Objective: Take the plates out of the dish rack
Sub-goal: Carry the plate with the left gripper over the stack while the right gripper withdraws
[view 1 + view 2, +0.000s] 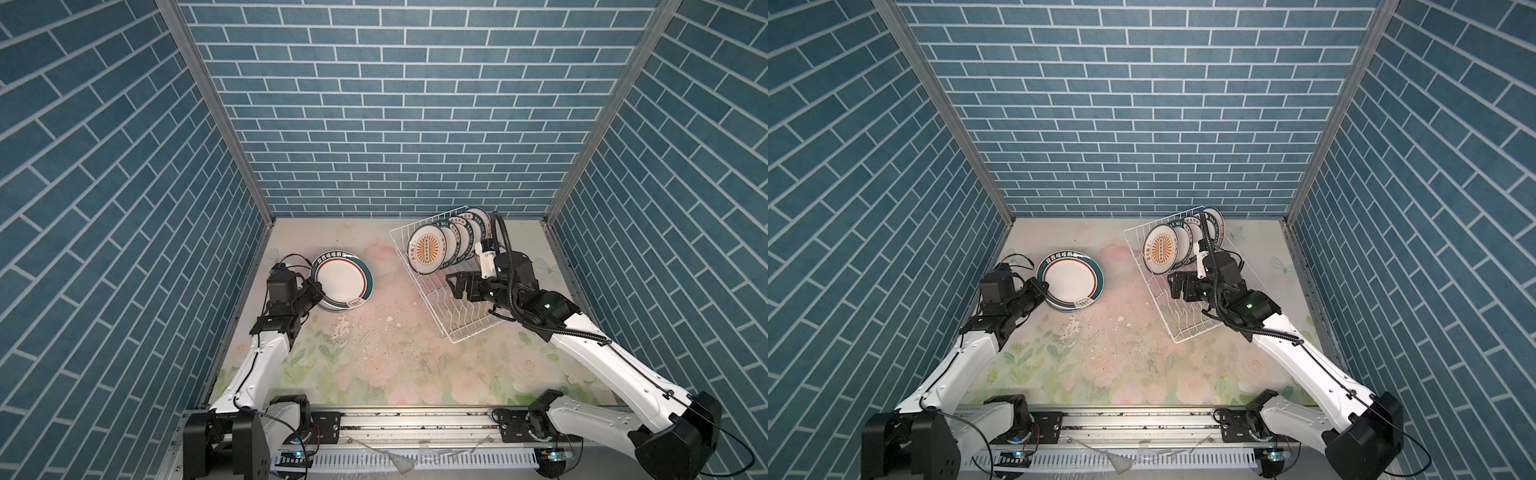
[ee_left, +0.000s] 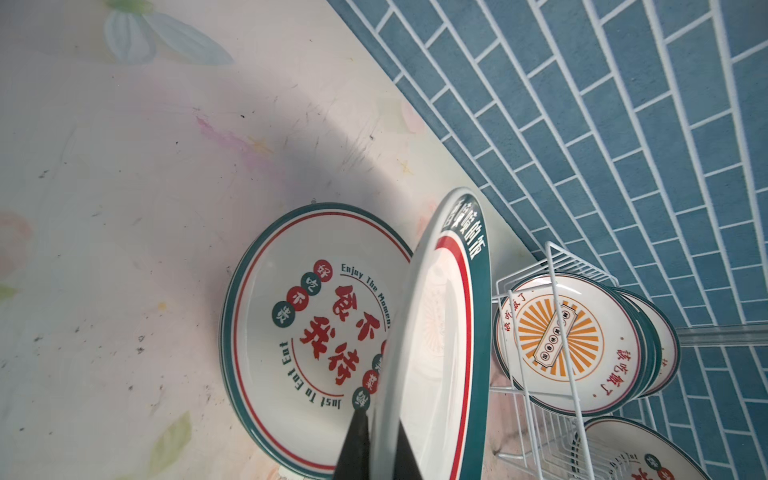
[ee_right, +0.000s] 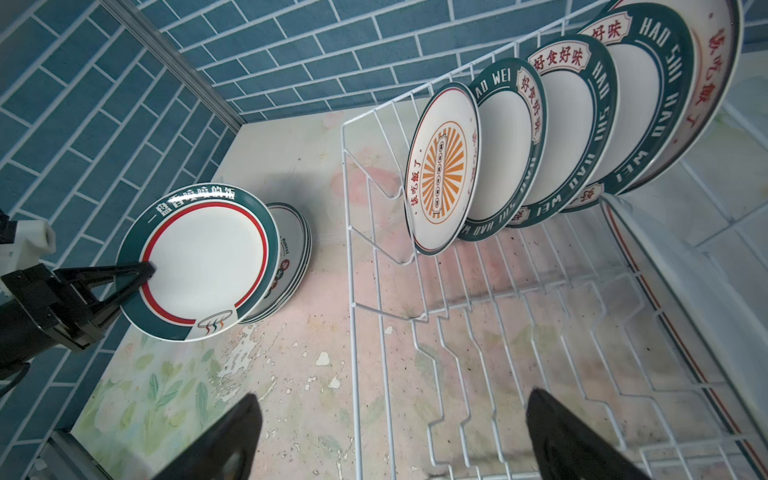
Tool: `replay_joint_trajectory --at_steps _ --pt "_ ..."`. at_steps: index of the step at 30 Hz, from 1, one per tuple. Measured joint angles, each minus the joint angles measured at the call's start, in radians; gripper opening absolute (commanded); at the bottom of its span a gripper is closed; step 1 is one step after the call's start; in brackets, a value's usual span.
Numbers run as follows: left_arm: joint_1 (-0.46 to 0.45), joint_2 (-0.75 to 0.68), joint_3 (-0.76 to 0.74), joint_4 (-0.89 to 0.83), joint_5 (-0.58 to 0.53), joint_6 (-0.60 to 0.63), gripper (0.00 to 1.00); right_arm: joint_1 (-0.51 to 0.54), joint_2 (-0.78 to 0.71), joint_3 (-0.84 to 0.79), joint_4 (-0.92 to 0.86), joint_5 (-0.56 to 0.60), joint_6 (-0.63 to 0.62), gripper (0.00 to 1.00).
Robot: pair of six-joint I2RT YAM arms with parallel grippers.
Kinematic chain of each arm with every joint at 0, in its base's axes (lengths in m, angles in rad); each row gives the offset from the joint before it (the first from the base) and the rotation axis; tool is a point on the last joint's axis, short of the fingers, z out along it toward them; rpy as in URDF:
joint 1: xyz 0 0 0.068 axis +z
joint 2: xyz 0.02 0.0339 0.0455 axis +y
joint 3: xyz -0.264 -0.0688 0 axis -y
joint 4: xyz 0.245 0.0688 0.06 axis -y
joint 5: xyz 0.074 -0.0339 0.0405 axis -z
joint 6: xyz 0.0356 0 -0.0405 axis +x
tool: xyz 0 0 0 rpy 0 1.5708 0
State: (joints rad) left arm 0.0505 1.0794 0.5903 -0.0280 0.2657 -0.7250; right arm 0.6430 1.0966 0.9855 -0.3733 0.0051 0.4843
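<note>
Robot test booth dressed as a kitchen: printed blue-brick panels [image 1: 395, 104] nine round to three o'clock, aluminium corner posts [image 1: 218, 112], floral tabletop [image 1: 374, 365], dish rack [image 1: 469, 320] at one o'clock, arm rail [image 1: 415, 419] at six.

Bright, even light, soft shadows, sharp focus, wide-angle bending at wrist-view edges.

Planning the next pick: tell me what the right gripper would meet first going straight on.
Probably the dish rack, at its own empty wire prongs right ahead of the open right gripper. The sunburst plate stands aside of that line, though depth is unclear.
</note>
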Motion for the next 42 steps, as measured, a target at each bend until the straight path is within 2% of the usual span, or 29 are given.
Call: replay_joint_trajectory --at_steps 15,37,42 --pt "0.038 0.101 0.000 0.016 -0.003 0.003 0.00 -0.001 0.005 0.000 -0.016 0.006 -0.022 0.99" --pt "0.056 0.176 0.008 0.048 -0.009 -0.001 0.00 -0.005 0.013 0.000 -0.016 0.000 -0.045 0.99" --pt "0.058 0.193 0.015 0.053 -0.013 -0.002 0.12 -0.006 0.013 0.000 -0.016 -0.002 -0.045 0.99"
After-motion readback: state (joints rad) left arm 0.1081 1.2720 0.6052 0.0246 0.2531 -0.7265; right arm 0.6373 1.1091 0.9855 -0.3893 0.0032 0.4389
